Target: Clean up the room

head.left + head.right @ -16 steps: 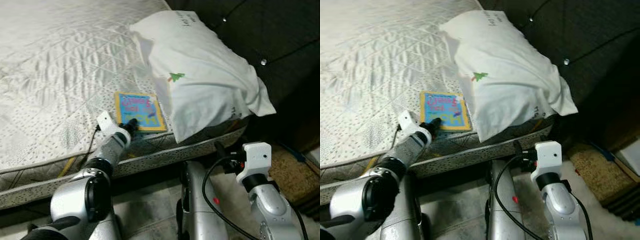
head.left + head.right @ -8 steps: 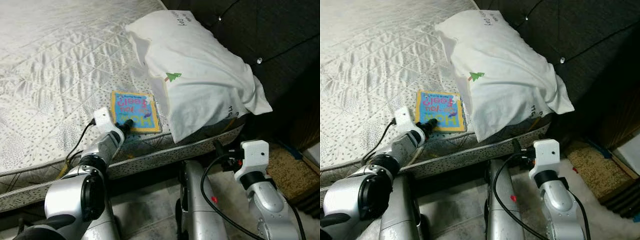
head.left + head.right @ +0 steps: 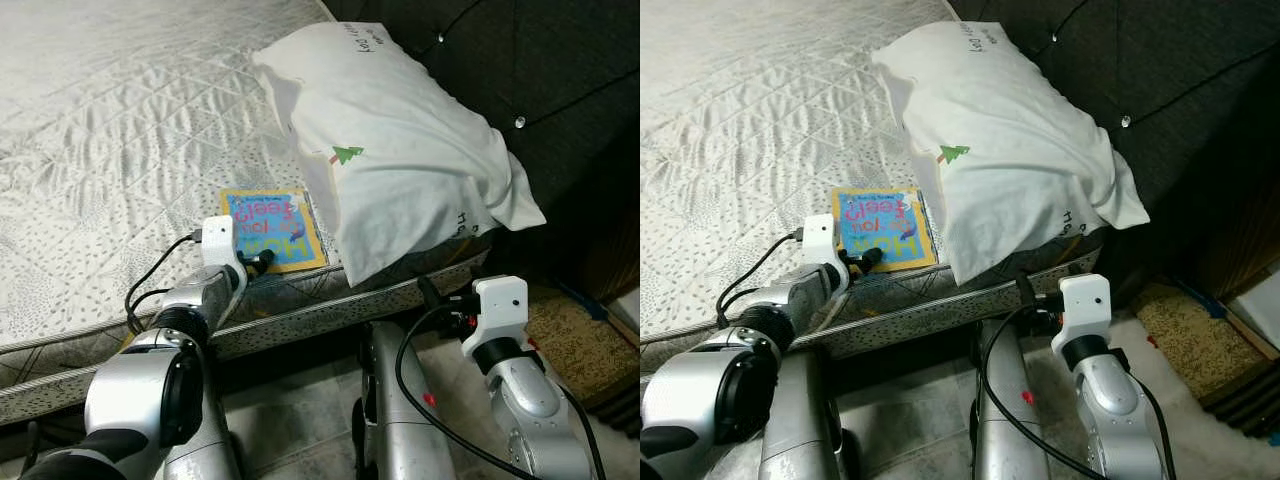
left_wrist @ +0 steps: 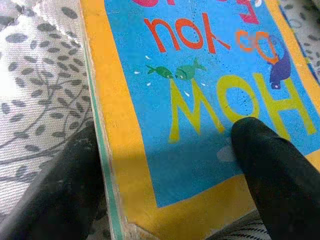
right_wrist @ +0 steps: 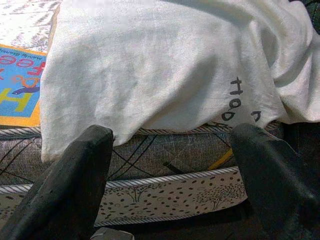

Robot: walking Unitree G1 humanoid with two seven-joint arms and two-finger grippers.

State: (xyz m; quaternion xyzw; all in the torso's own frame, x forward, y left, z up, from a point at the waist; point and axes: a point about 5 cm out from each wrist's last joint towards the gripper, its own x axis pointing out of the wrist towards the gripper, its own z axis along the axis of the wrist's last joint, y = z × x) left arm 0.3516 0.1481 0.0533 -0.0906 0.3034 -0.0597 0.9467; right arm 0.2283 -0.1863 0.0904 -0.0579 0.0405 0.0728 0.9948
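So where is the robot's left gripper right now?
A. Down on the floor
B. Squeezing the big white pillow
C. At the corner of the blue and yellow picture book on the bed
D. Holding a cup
C: the left gripper has one black finger on the cover of the blue and yellow picture book, the other beside its edge on the mattress.

blue book [image 3: 268,229] bordered yellow; white pillow [image 3: 395,150] with small green tree; grey leaf-speckled mattress [image 3: 110,160].
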